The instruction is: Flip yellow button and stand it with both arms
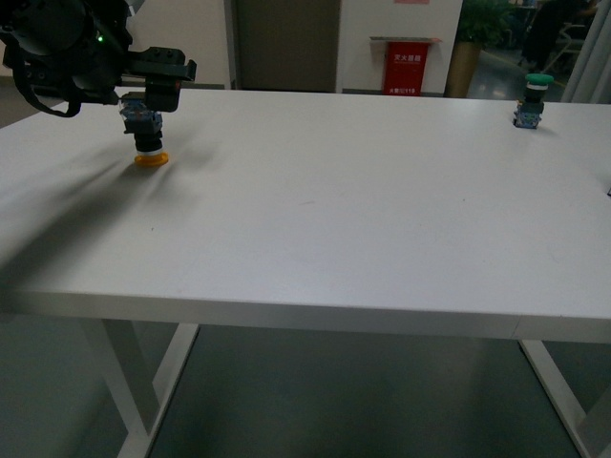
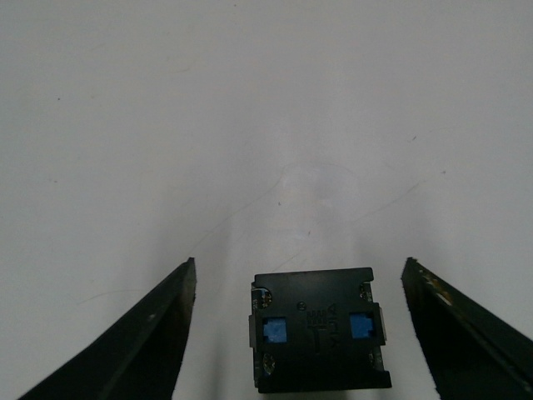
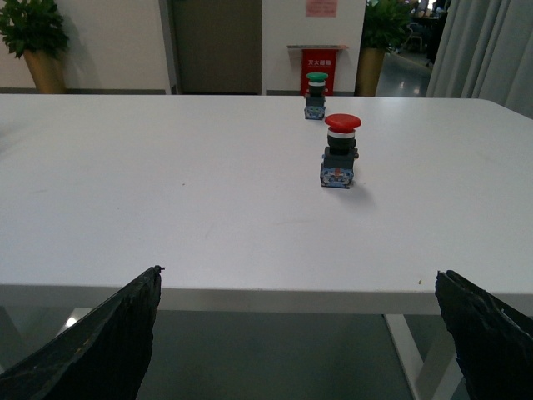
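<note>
Closest in the left wrist view is the black block end of the yellow button (image 2: 321,329), seen end-on, with two blue squares on its face. Left gripper (image 2: 300,265) is released. Its fingers (image 2: 146,337) are spread to either side of that block, with a strip of bare table (image 2: 266,125) showing on both sides. No contact that I can see.

Front view: yellow button is at the far left of the table, upside down. Yellow cap is flat on the surface, black collar above it, block pointing up. It looks upright on the cap, not tilted. My left arm comes in from the top left corner, and the gripper head hangs directly over the block. How far down the fingertips reach I can't tell from that view; it's too dark there.

Right gripper (image 3: 297,273) is also released and wide open, with only the table's near edge showing between its fingers. It sits off that edge, facing across the top.

Right wrist view also has a red button (image 3: 341,150) standing cap up with its block on the table. A green button (image 3: 316,85) stands behind it, also cap up, near the far edge, and the two are apart. In the front view the green button is at the far right, well apart from the yellow one. Red sign (image 1: 406,67) stands at the wall behind.
</note>
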